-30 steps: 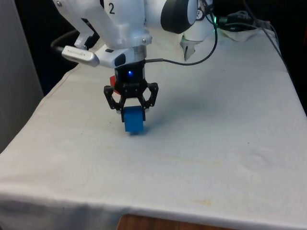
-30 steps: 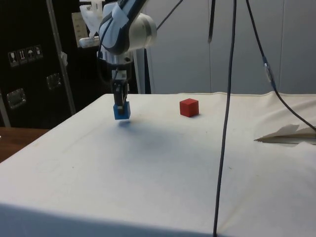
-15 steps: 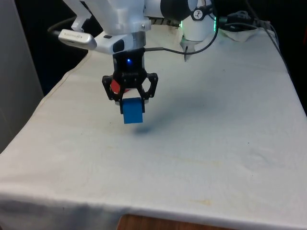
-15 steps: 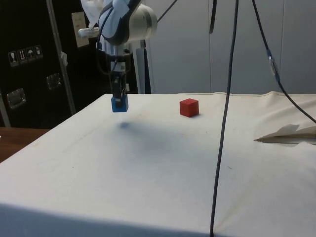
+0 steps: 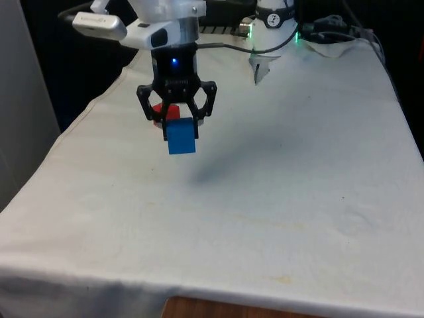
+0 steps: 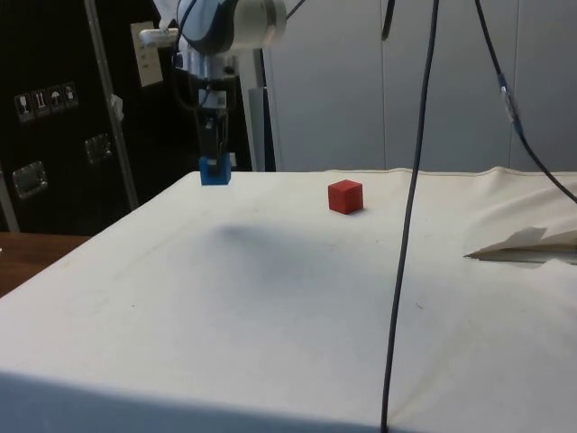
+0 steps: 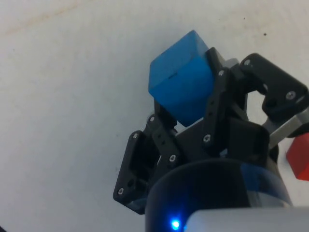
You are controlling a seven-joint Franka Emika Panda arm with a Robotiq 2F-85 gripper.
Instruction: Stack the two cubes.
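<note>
Two cubes: the blue cube [image 5: 181,139] hangs above the white cloth [image 5: 298,185], pinched between the fingers of the gripper [image 5: 177,129], which is clamped on it. The red cube [image 6: 345,196] rests on the cloth, well apart in the side view.

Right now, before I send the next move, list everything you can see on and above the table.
blue cube: one, blue, clamped in the tool, lifted off the cloth with its shadow below.
red cube: one, red, resting on the cloth, beyond the blue cube in the front view.
white cloth: one, white, covering the table.
cables: several, dark, hanging in front of the side camera.
tool: one, black, shut on the blue cube, above the cloth.
</note>
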